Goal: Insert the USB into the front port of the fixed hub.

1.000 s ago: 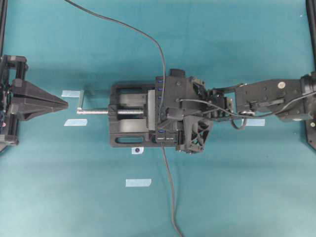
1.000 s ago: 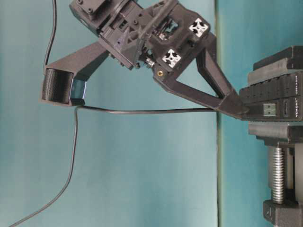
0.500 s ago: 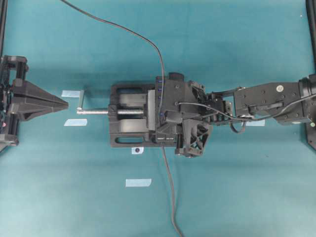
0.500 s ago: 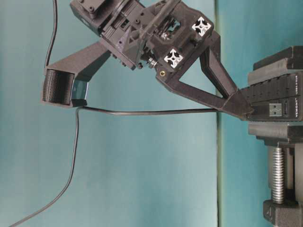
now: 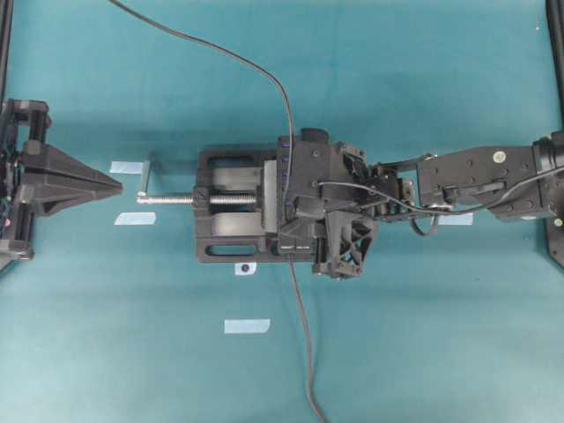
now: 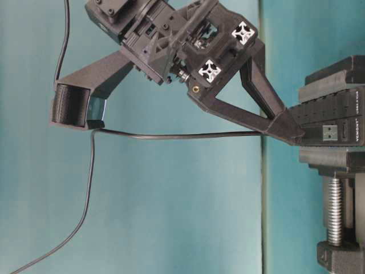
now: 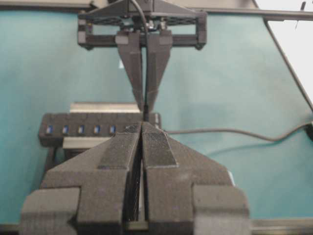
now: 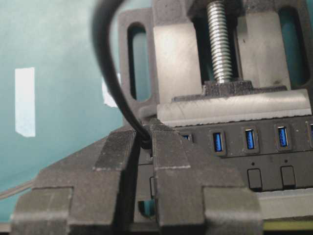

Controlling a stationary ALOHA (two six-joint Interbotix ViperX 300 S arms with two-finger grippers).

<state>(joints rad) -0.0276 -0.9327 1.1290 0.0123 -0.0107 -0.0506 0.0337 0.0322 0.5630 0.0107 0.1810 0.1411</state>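
Our right gripper (image 8: 144, 142) is pinched nearly shut on the cable (image 8: 105, 73) just behind the USB, at the hub (image 8: 254, 147) low in the wrist frame; the plug itself is hidden. We judge the cable light and floppy, so the grip belongs close to the stiff plug. Our left gripper (image 7: 142, 132) sits closed and empty at far left.

Right gripper (image 5: 286, 231) over fixed hub (image 5: 285, 167)
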